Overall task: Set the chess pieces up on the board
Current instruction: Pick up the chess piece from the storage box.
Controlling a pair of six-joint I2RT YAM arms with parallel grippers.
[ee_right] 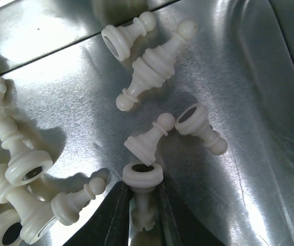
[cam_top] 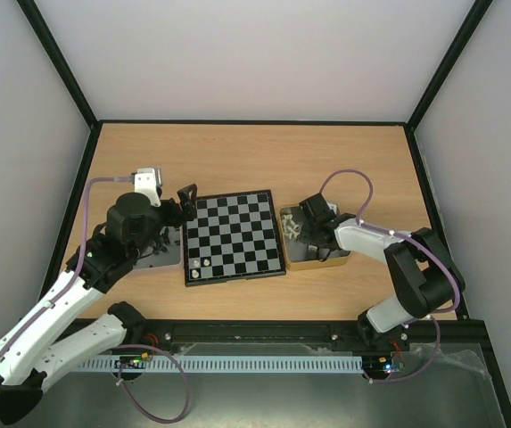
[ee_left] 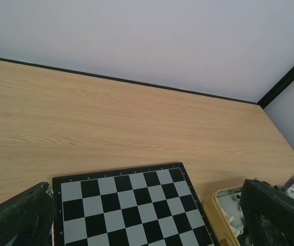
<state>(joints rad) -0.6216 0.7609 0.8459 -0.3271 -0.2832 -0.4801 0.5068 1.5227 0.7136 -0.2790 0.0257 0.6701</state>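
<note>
A pale wooden counter (cam_top: pixel 237 160) sits between plain light walls edged with black framing. The board (cam_top: pixel 234 237), black and silvery checks, lies mid-counter, and the left hand (cam_top: pixel 182 203) gapes empty beside its far-left corner. In the metal tin (cam_top: pixel 317 264) just right of the board, among tumbled cream pieces (ee_right: pixel 152 66), the right hand (ee_right: pixel 142 200) straddles one base-up piece (ee_right: pixel 142 173); whether it pinches yet, I cannot tell.

Cream chess pieces (cam_top: pixel 292 229) jumbled beside board (cam_top: pixel 237 234)

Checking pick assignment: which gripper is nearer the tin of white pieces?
Right. The right gripper is down in the tin, jaws around a white piece; the left gripper hovers open at the board's far-left corner, across the board.
</note>
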